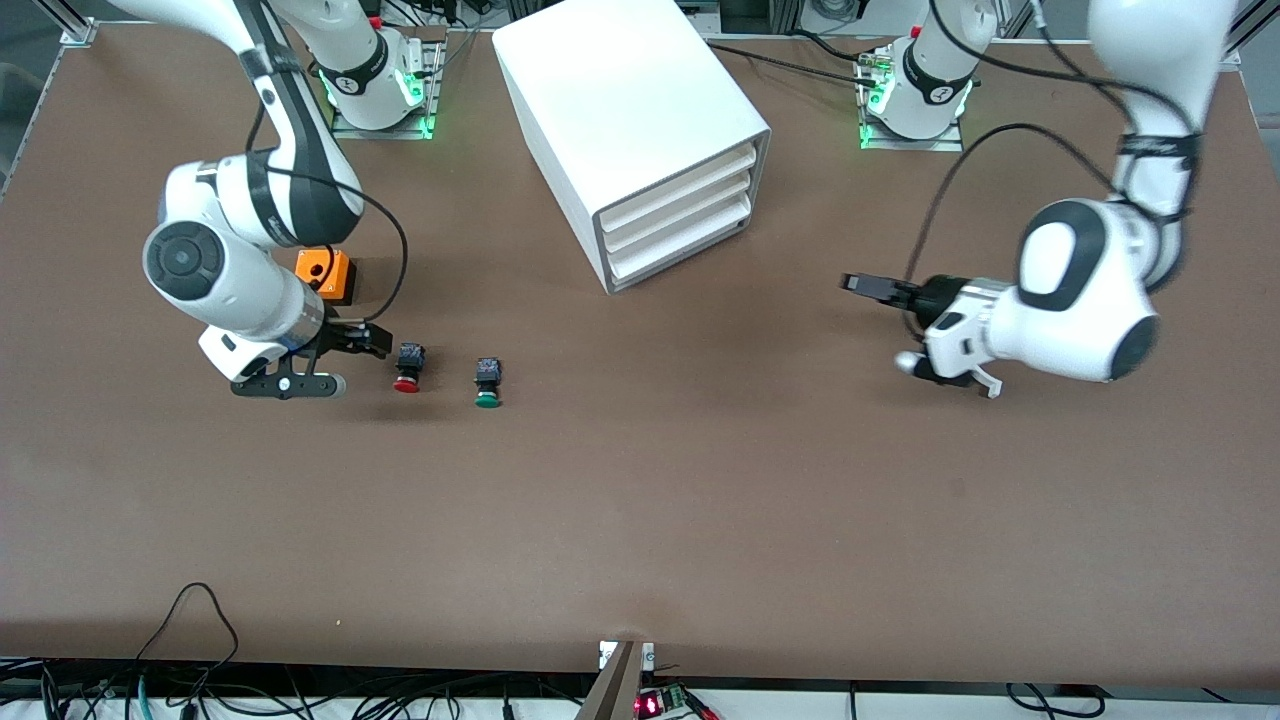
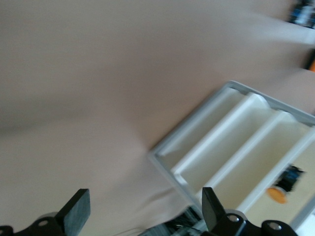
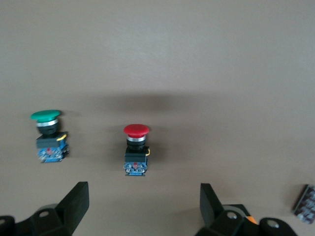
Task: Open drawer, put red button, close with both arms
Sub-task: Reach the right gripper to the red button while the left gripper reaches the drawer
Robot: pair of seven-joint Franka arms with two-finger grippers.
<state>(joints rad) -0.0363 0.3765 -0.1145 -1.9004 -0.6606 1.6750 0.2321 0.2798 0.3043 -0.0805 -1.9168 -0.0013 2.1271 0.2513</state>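
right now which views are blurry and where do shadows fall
Left wrist view: smeared by motion blur, the cabinet soft-edged. Front view: mostly sharp, only the left arm's hand blurred; soft shadows beside the red button and green button. Right wrist view: slightly soft, with a broad dark shadow on the table above the red button.

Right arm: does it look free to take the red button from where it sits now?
Probably yes. The right gripper is open beside the red button, with bare table between its fingers and the cap. The green button lies apart, toward the left arm's end.
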